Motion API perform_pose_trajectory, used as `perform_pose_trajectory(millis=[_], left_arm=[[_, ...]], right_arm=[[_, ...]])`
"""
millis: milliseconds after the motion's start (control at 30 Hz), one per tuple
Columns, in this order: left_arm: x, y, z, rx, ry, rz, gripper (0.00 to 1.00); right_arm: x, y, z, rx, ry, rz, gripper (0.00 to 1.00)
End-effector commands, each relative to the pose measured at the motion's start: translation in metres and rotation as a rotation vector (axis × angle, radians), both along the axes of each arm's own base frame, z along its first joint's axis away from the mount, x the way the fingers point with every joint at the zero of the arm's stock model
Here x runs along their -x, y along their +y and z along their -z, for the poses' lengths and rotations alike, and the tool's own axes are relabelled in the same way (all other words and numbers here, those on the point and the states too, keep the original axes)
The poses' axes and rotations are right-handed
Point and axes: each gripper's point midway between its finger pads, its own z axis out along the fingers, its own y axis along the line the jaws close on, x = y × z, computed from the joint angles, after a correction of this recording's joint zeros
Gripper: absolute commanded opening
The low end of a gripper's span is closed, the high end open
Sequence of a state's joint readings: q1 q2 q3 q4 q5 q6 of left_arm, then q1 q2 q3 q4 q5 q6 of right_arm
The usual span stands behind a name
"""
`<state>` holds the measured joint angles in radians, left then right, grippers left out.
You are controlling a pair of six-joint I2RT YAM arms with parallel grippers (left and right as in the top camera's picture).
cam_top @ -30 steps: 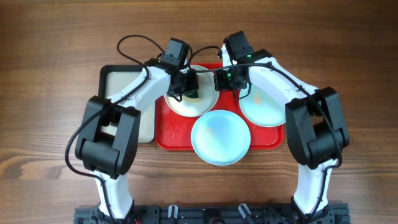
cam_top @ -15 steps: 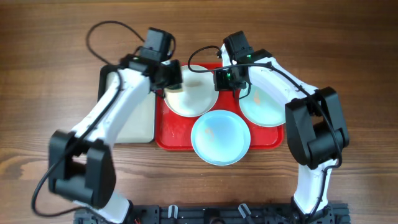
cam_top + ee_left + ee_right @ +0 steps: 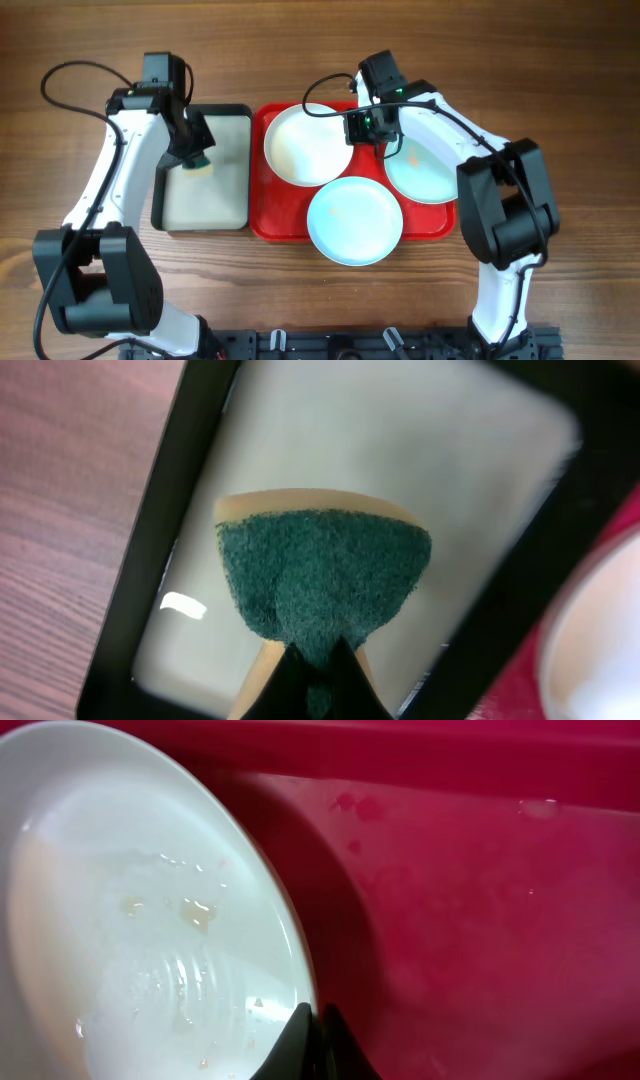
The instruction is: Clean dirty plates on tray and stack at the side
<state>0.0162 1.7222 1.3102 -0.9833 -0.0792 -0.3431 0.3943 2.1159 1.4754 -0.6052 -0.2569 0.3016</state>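
My left pincer (image 3: 195, 155) is pinching the sponge (image 3: 320, 575) over the black-rimmed tray (image 3: 205, 200) at 9 o'clock. I'm gripping the white plate (image 3: 305, 145) by its 3 o'clock rim, on the red tray (image 3: 275, 225), with my right pincer (image 3: 362, 125). That wet rim may be slipping out if I lift.

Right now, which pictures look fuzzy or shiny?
Left wrist view: the green sponge looks sharp, the black-rimmed tray blurry, with one white glare spot on its pale inside. Right wrist view: white plate and red tray look soft, wet smears glinting. Overhead view: crisp, evenly lit.
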Motion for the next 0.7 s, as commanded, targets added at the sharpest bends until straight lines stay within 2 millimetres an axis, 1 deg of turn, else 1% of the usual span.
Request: perform_pose_trajectory(millis=[0, 33, 100, 200, 233, 333, 433, 467, 633, 667], left_arm=[[0.015, 0.013, 0.015, -0.011, 0.027, -0.081, 0.04], [0.015, 0.013, 0.019, -0.01, 0.024, -0.085, 0.04], [0.009, 0.013, 0.027, -0.01, -0.016, -0.088, 0.04], [0.004, 0.014, 0.026, -0.015, -0.037, -0.089, 0.04], [0.002, 0.015, 0.025, -0.022, -0.044, -0.091, 0.04], [-0.001, 0.017, 0.025, -0.032, -0.06, -0.093, 0.04], [-0.003, 0.017, 0.025, -0.032, -0.065, -0.093, 0.04], [-0.003, 0.017, 0.025, -0.032, -0.069, -0.093, 0.04], [-0.004, 0.017, 0.025, -0.032, -0.07, -0.093, 0.04], [-0.004, 0.017, 0.025, -0.032, -0.07, -0.093, 0.04]], right_arm=[[0.001, -0.001, 0.015, 0.027, 0.013, -0.011, 0.04], [0.001, -0.001, 0.015, 0.027, 0.012, -0.012, 0.04], [0.003, -0.002, 0.015, 0.031, 0.02, -0.012, 0.05], [0.002, -0.002, 0.015, 0.031, 0.019, -0.012, 0.08], [0.002, -0.002, 0.015, 0.031, 0.018, -0.012, 0.11], [0.001, -0.002, 0.015, 0.033, 0.015, -0.011, 0.11], [0.001, -0.002, 0.016, 0.033, 0.015, -0.011, 0.12], [0.002, -0.002, 0.016, 0.033, 0.016, -0.011, 0.16], [0.001, -0.002, 0.016, 0.032, 0.014, -0.011, 0.18], [0.001, -0.002, 0.016, 0.031, 0.012, -0.011, 0.2]])
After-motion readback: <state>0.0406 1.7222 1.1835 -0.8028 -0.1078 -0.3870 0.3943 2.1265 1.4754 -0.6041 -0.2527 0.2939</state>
